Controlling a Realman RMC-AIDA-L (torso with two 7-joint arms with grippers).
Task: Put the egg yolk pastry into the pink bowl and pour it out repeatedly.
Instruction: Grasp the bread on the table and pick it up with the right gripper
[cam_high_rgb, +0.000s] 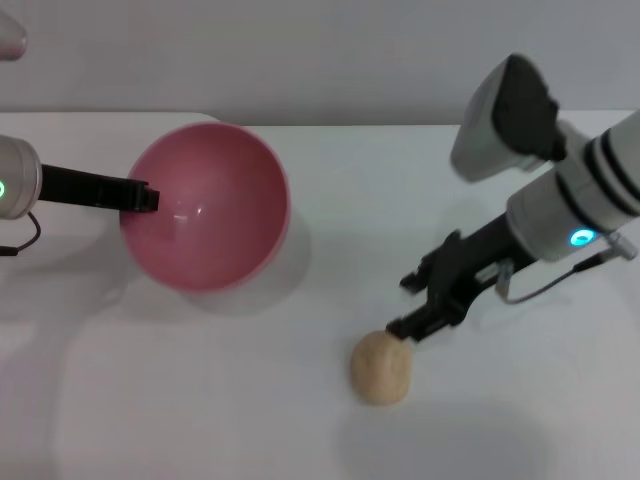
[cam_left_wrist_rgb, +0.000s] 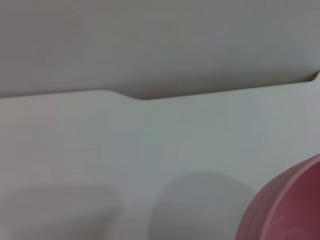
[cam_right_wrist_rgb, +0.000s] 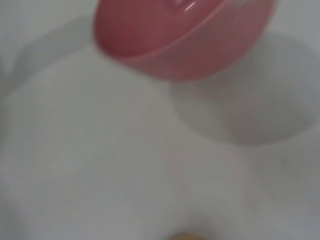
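Egg yolk pastry down on the white table, outside the bowl, well apart from it toward the right arm's side. Pink bowl tipped, mouth facing up toward the head camera, empty, lifted off the table judging by its shadow in the right wrist view. Left gripper clamped on the bowl's left rim, holding it tilted. Right gripper angled down beside the pastry, fingers spread, lower tip touching or just grazing the pastry's upper right edge (cannot tell which), nothing between the fingers.

Risks from here:
- Off-centre approach: with only one tip near the pastry, closing now likely nudges or rolls it away instead of pinching it. Round, light, probably rolls easily.
- Squeezing too hard likely dents or crumbles it (looks soft).
- Bowl tilted and off the table: dropping the pastry in at this angle could let it roll straight back out before a real pour.
- Rim-only hold on smooth plastic: bowl could slip or swing when the pastry lands.
- Arms converging over the bowl: possible finger-to-rim knock.
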